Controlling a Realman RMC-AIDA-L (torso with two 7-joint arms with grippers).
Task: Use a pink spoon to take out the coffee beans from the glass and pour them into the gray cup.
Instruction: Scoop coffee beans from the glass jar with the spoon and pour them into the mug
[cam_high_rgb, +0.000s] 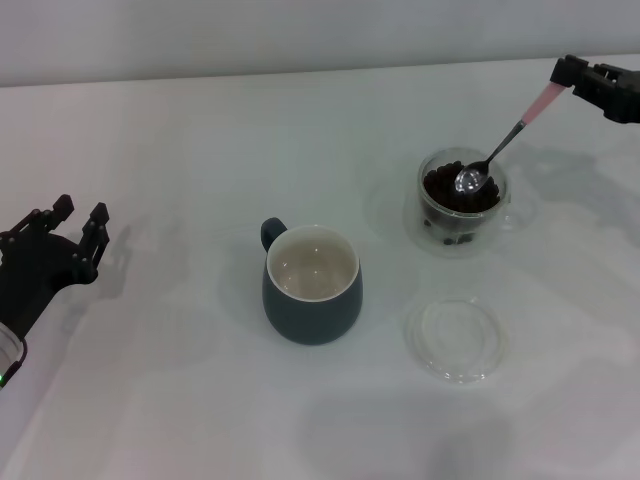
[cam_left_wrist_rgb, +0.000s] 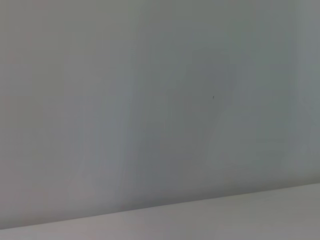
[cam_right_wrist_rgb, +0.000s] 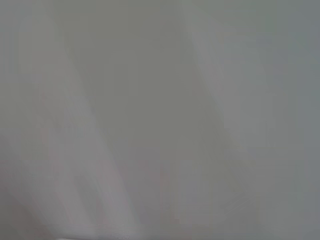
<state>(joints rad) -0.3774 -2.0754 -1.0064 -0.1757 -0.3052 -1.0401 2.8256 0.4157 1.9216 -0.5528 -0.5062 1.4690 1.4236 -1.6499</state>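
Observation:
In the head view, my right gripper (cam_high_rgb: 572, 78) at the far right is shut on the pink handle of the pink spoon (cam_high_rgb: 502, 148). The spoon slants down to the left, with its silver bowl resting on the coffee beans (cam_high_rgb: 447, 192) inside the glass (cam_high_rgb: 460, 203). The spoon bowl looks empty of beans. The gray cup (cam_high_rgb: 312, 285) stands left of and nearer than the glass, empty, showing its off-white inside. My left gripper (cam_high_rgb: 78, 228) is open and idle at the far left. Both wrist views show only blank grey surface.
A flat clear glass saucer (cam_high_rgb: 455, 339) lies on the white table (cam_high_rgb: 180, 150), near the front right, just nearer than the glass.

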